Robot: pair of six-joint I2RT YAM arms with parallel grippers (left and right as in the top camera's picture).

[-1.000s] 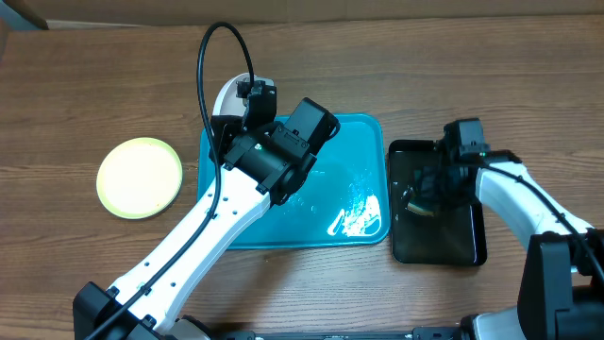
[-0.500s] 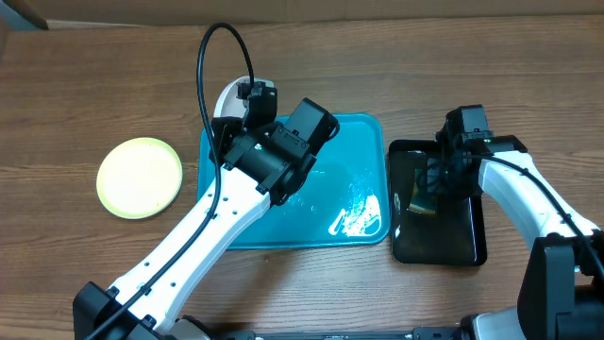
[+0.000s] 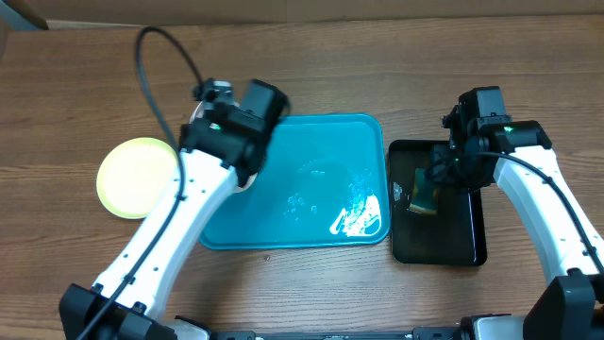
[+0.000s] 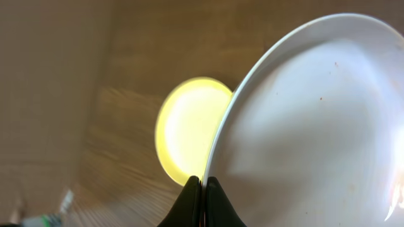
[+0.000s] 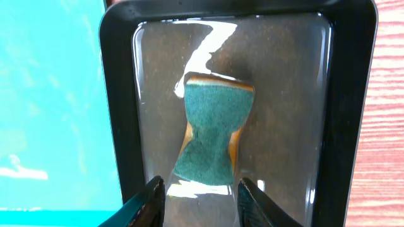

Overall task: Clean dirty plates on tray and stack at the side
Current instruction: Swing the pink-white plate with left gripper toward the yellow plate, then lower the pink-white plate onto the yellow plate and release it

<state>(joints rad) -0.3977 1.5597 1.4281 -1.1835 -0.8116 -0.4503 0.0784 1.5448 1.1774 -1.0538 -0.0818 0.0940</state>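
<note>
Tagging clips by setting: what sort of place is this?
Likely a lab bench staged as a dishwashing station, not a real kitchen: a wooden table, a sponge in a wet black tray, and a yellow plate beside a blue tray.

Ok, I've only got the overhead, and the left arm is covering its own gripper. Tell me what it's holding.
Observer: On the left wrist view, the left gripper is shut on the rim of a white plate.
Operator: Give me the plate's condition.
Observer: It looks nearly clean. Only a few tiny orange specks show on its face.
Operator: Now report the sponge on the right.
Observer: On the right wrist view, the sponge lies green side up in the black tray. It sits below the open fingers of the right gripper, so it isn't gripped.
</note>
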